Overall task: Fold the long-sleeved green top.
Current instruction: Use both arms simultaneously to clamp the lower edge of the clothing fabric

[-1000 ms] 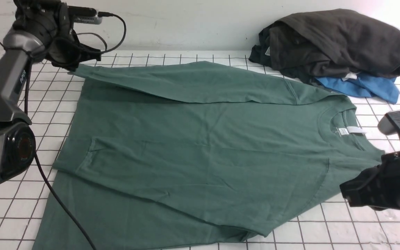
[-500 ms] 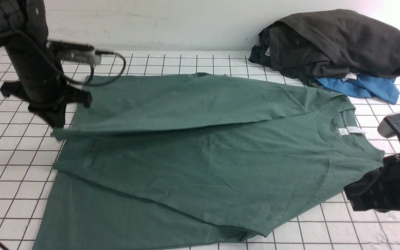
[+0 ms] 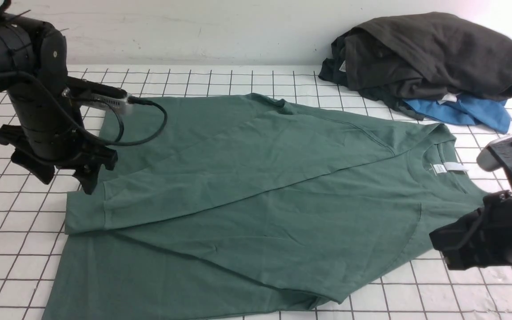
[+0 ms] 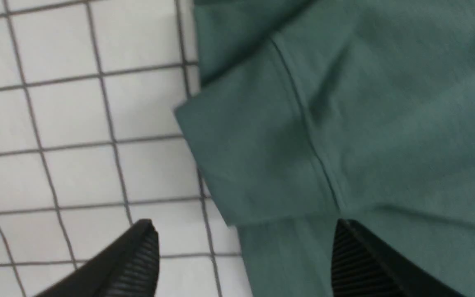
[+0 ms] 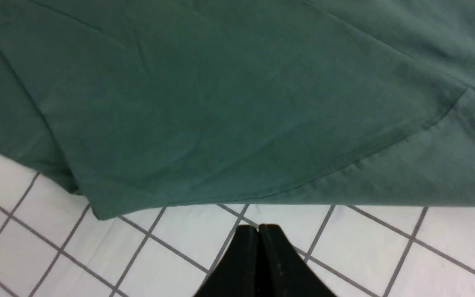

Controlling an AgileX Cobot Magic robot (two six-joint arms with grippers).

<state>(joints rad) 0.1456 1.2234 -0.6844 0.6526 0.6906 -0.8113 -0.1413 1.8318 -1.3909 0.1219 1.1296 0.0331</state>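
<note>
- One green long-sleeved top, sleeve cuff just beside the left gripper, jaws wide apart, empty.
- Two grippers; right gripper pinched closed, near the top's edge.

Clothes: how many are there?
3 at least: the dark-green cotton long-sleeved top spread in the middle, the dark grey-black garment heap far right, a bright blue cloth under it. The heap may hide more.

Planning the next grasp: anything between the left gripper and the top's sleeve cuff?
Nothing visible. The left gripper hangs open right above the cuff, jaws straddling the edge of the top. The dark heap and blue cloth lie at the far right, out of the way.
</note>
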